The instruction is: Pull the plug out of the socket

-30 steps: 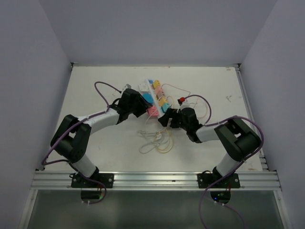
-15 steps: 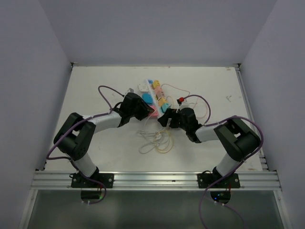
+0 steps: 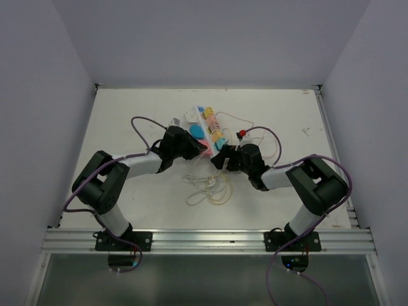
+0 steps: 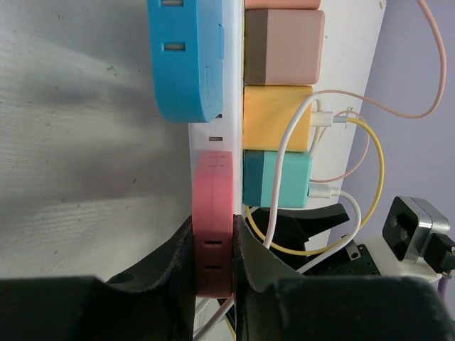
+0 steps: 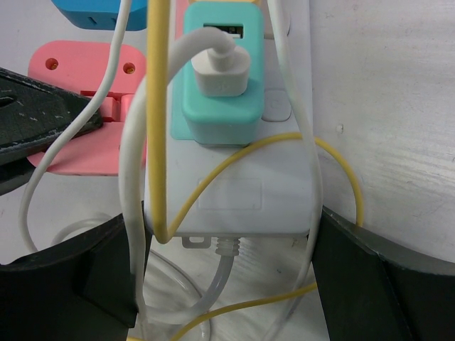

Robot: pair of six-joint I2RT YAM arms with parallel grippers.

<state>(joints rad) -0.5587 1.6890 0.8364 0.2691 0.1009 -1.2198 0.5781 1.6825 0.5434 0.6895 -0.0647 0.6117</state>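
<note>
Okay, so both arms are on it right now. The left gripper [image 4: 213, 229] is clenched on the pink plug [image 4: 213, 181], pinching its two flat faces. That plug sits in the left side of the power strip [image 5: 234, 202], at the end where the cord comes out. The strip lies about mid-table [image 3: 287, 115], a bit toward the far side, with the two arms meeting over its near end. The right gripper [image 5: 227, 217] is closed around that cord end, one finger hard against each long side, so I read it as bracing the strip while the left one pulls.

What worries me from here:

- The pinch on the pink plug is on smooth, flat plastic. If the pins are tight, the fingers could just slide off and leave the plug seated.
- The yellow cable [image 5: 158, 106] and a white cable [image 5: 128, 170] run right by the right gripper's left finger and look trapped between it and the strip. That makes the hold softer, so the strip could twist or drag along with the plug.
- If the strip shifts, the teal charger [image 5: 220, 106] and its leads get yanked too.
- Pulling at an angle instead of straight out could jam the pins.
</note>
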